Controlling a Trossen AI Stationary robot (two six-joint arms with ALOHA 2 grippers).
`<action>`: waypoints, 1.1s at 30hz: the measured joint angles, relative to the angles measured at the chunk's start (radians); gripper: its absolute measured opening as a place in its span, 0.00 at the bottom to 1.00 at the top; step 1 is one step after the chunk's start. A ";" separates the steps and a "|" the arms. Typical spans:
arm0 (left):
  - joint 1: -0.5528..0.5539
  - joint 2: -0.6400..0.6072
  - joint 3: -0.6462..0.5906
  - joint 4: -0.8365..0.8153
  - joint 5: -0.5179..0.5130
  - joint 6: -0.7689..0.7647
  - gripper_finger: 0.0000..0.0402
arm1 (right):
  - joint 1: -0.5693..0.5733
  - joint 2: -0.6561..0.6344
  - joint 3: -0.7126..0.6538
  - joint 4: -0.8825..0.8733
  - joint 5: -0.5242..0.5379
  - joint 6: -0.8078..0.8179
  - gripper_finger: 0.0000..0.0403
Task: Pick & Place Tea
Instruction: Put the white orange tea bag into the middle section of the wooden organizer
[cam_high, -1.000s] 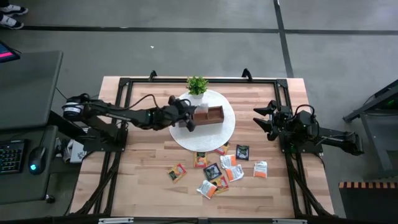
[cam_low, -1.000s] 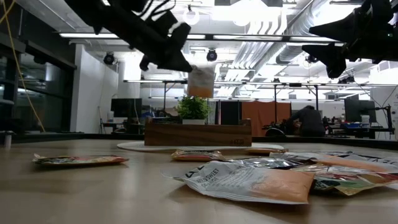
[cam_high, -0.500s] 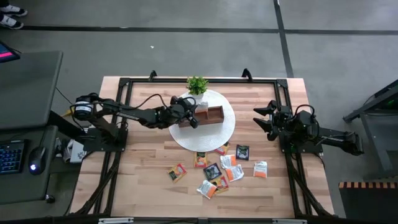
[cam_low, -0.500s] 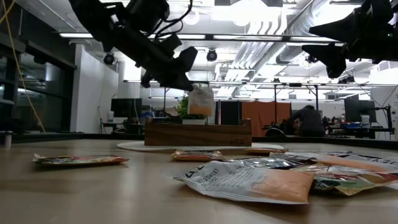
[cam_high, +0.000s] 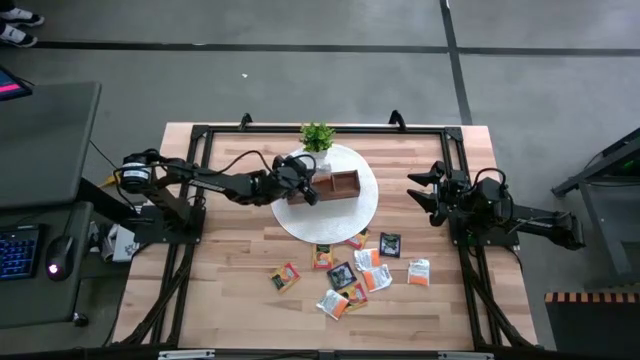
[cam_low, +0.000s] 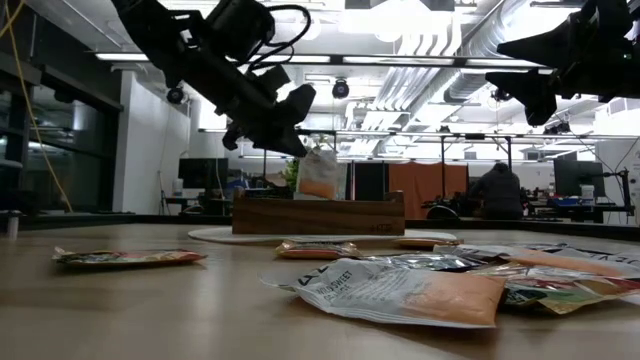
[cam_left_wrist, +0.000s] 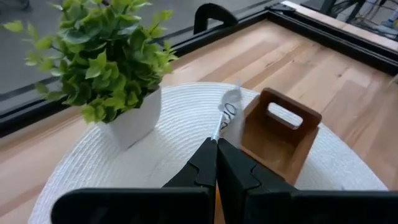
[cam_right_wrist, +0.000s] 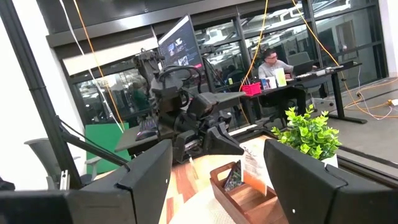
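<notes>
In the low view's foreground, loose tea sachets (cam_low: 400, 290) lie scattered on the counter (cam_low: 150, 310), lower centre and right of the frame. Behind them, at mid-frame, the wooden tray (cam_low: 318, 214) sits on a white round mat (cam_high: 365, 205). Above the tray's left part, the left gripper (cam_low: 290, 135) is pinching a white-and-orange sachet (cam_low: 320, 175), which hangs upright. The right gripper (cam_high: 422, 190) waits at the frame's right side, fingers spread, holding nothing. A potted plant (cam_high: 317, 137) stands behind the tray.
</notes>
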 joint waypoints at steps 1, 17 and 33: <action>-0.001 0.000 0.000 0.001 -0.001 0.003 0.00 | 0.000 0.000 0.000 0.000 0.000 0.000 0.62; -0.002 0.066 -0.001 0.003 0.021 0.011 0.00 | 0.000 0.000 0.000 0.000 0.000 0.000 0.62; -0.002 0.066 0.000 0.010 0.027 0.050 0.03 | 0.000 0.000 0.000 0.000 0.000 0.000 0.62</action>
